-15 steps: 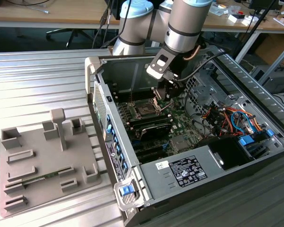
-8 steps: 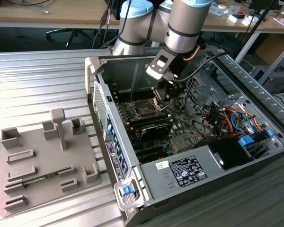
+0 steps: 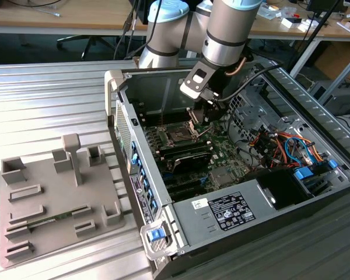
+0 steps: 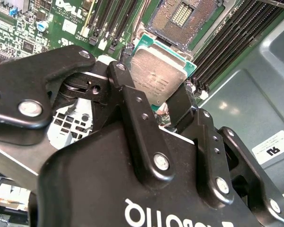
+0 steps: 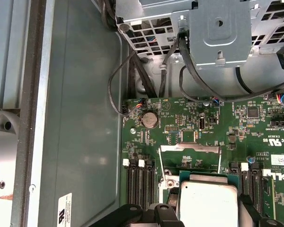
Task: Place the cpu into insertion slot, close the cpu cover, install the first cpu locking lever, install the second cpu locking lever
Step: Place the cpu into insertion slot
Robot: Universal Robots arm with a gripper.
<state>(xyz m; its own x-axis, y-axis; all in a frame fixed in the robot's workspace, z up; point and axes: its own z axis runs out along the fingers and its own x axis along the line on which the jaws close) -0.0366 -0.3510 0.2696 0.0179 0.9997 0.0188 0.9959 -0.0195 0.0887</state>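
Jaws pinching the cpu [image 4: 157, 71] by two opposite edges, silvery top facing the camera in the second wrist view, is what I see from the gripper [image 4: 154, 90], which hangs inside the open computer case [image 3: 268, 192] over the motherboard [image 3: 221, 157]. The chip is held clear of the board, near the bare insertion slot [image 4: 182, 16] but not yet in it. In the first wrist view what I take to be the cpu cover [image 5: 189, 150] stands swung open just past the chip. The grip covers only thin edges, so my worry is a slip or a twist between the fingers. If the chip goes down skewed or off-centre, a corner could ride on the slot's rim and bend the fine contacts. A sideways drift might also knock the raised cover or clip the memory slots [image 4: 227, 52] flanking the socket.
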